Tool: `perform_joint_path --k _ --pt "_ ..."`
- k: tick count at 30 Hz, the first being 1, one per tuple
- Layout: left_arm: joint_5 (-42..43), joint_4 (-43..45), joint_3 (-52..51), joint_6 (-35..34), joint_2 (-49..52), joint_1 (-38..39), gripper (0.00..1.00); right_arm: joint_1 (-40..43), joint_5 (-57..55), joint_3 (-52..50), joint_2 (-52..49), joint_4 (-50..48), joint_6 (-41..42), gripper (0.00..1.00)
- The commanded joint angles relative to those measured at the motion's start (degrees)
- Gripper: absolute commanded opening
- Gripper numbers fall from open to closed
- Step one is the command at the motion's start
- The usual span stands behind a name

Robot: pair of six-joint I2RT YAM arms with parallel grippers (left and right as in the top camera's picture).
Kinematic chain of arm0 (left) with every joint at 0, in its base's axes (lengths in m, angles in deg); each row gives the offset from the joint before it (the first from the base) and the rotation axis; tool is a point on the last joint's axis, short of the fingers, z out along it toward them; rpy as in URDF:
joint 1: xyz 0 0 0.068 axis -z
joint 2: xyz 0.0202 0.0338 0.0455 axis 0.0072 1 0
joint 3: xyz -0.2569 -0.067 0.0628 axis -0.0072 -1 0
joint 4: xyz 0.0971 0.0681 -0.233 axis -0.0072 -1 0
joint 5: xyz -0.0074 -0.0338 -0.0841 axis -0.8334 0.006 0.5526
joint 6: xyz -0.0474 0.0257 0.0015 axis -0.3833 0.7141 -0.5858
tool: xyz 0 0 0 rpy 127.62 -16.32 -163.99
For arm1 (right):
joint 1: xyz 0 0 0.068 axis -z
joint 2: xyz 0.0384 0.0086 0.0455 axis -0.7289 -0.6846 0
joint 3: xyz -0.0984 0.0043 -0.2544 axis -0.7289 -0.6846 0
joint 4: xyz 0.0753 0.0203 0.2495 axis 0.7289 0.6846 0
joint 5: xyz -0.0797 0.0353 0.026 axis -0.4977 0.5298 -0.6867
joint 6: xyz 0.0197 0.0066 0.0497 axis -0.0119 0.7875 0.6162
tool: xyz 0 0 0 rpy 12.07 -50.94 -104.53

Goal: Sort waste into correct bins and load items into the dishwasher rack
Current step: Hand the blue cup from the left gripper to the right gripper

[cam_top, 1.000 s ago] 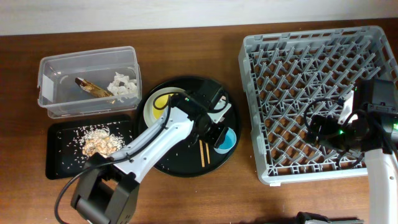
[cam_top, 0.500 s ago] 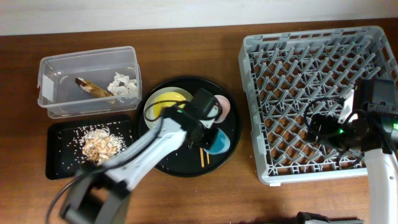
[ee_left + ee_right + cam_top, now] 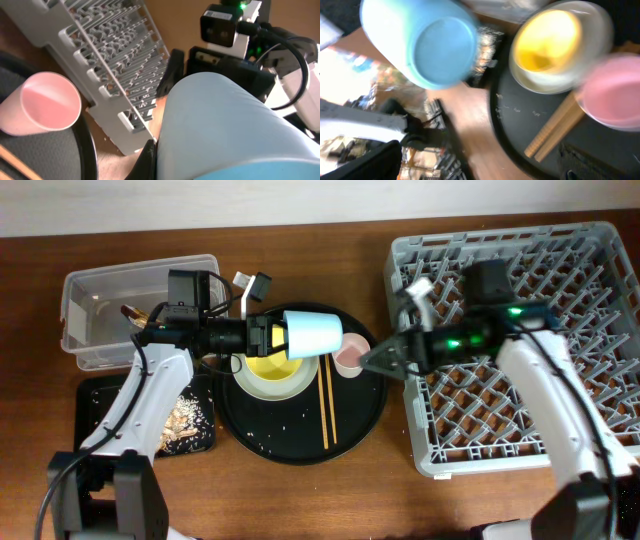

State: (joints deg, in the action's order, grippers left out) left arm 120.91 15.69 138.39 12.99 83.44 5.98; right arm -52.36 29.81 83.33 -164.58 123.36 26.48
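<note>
Above brown wooden table [image 3: 300,500], my left pincer [image 3: 274,337] clenches the pale-blue plastic cup [image 3: 315,333]; best carried level to the light-grey pegged rack [image 3: 396,300].

1. The blue cup [image 3: 225,130] fills the lower right of my view, its pale side turned to the lens, clamped in my left gripper [image 3: 162,117].
2. One dark finger [image 3: 148,160] shows against the cup's lower-left edge. A second dark prong stands just behind the cup's top edge, and I cannot tell whose it is.
3. The pink cup [image 3: 42,102] stands upright at the left, mouth toward me, on the round black tray [image 3: 87,150].
4. A chopstick [image 3: 12,162] crosses the bottom-left corner.
5. The dishwasher rack [image 3: 107,45] runs slantwise from the top left, pegs in rows, on the brown table [image 3: 167,20].
6. The right arm [image 3: 235,30] sits beyond the cup, a green light on it and a black cable looping off.
</note>
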Motion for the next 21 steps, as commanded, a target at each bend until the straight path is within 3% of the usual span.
perform_joint_path --k 1,5,13,21 --pt "3.74 0.22 0.22 0.33 0.39 1.44 0.0 -6.8 11.61 0.35 -2.75 -7.76 -0.83 0.99" --pt "4.42 0.0 0.22 0.31 0.39 4.09 0.0 -11.69 14.67 0.37 -2.78 -19.69 -0.59 0.99" --pt "4.13 0.02 0.22 0.31 0.39 4.7 0.0 -8.13 14.43 0.37 -2.78 -21.62 -0.59 0.86" --pt "2.64 0.46 0.22 0.31 0.39 4.68 0.0 -6.97 14.43 0.37 -2.78 -17.81 -0.61 0.87"
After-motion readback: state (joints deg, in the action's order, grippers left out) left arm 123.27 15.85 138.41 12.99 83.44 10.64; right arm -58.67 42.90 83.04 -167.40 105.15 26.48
